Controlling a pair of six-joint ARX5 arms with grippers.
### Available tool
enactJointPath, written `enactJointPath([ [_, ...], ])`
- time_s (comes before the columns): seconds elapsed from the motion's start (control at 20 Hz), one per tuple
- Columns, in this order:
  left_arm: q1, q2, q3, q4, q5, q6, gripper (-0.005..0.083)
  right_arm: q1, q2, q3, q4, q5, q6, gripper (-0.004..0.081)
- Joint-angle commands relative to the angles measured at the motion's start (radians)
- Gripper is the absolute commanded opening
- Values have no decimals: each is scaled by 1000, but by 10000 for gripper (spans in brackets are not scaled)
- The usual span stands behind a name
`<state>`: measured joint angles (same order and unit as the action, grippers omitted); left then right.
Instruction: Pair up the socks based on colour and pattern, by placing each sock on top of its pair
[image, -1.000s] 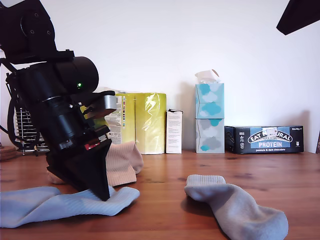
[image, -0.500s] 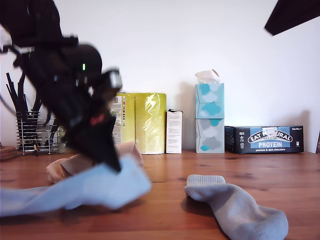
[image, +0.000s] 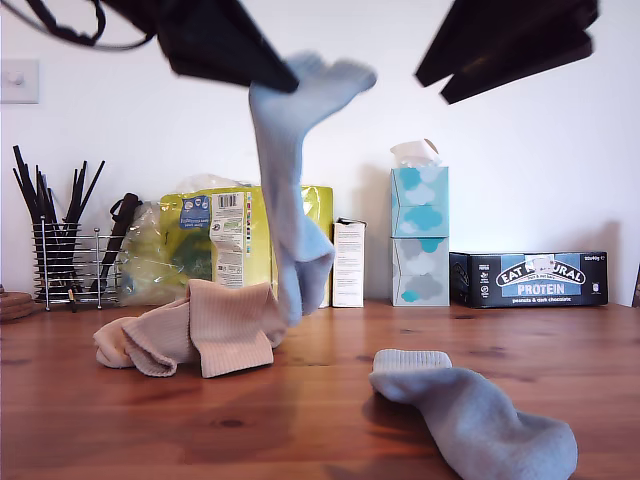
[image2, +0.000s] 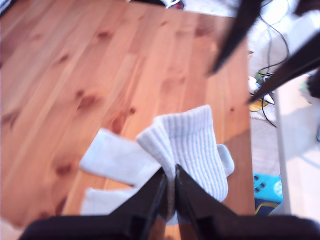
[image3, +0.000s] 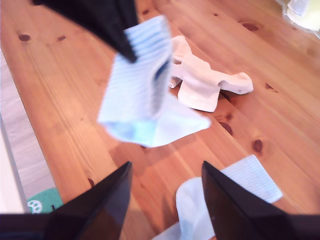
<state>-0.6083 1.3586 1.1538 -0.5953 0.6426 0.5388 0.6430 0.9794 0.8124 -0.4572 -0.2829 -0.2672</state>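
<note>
My first gripper (image: 285, 82) (image2: 170, 172) is high at the exterior view's top left, shut on a pale blue sock (image: 290, 200) (image2: 192, 145) that hangs from it well above the table. Two beige socks (image: 200, 330) (image3: 205, 82) lie in a loose heap behind and below it. A second pale blue sock with a greyish foot (image: 480, 420) (image3: 220, 195) lies flat toward the exterior view's right. My second gripper (image: 432, 88) (image3: 167, 167) hovers open at the exterior view's top right, holding nothing; its wrist view shows the first gripper (image3: 125, 47) with the hanging sock (image3: 142, 90).
Along the back wall stand a wire holder of black utensils (image: 65, 260), yellow plastic-wrapped packs (image: 280, 240), a small white box (image: 348, 262), stacked tissue boxes (image: 418, 235) and a dark protein bar box (image: 528, 278). The wooden table (image: 300, 420) ends near the lying sock.
My first gripper rose from the table to the top of the exterior view, lifting the blue sock clear. My second gripper came further into view at the top right.
</note>
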Motion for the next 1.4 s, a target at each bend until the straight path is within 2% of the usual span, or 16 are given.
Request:
enactJointPath([
  [0.0, -26, -5, -16, -8, -25, 46, -20, 4, 7, 42, 18, -27, 21, 465],
  [0.15, -84, -5, -16, -6, -88, 58, -20, 3, 22, 85, 18, -88, 91, 465],
  [0.3, -119, -5, -16, 31, -101, 64, -20, -4, 54, 95, 14, -137, 161, 465],
  [0.6, -128, -5, -16, 42, -101, 72, -20, -36, 137, 95, -42, -142, 160, 464],
  [0.7, -128, -5, -16, 42, -102, 76, -20, -45, 137, 97, -59, -184, 137, 446],
  [0.8, -128, -5, -16, 42, -103, 83, -20, -53, 137, 101, -76, -200, 135, 373],
  [0.85, -128, -5, -16, 42, -103, 83, -20, -56, 136, 101, -76, -213, 135, 299],
  [0.95, -128, -5, -16, 42, -110, 82, -20, -56, 136, 106, -74, -231, 134, 40],
  [1.0, -128, -5, -16, 40, -123, 82, -20, -56, 136, 114, -79, -233, 129, -4],
  [1.25, -128, -5, -16, 35, -150, 60, -16, -57, 135, 201, -132, -206, 133, -13],
  [1.35, -128, -5, -16, 42, -150, 47, 24, -57, 135, 243, -183, -200, 132, -13],
])
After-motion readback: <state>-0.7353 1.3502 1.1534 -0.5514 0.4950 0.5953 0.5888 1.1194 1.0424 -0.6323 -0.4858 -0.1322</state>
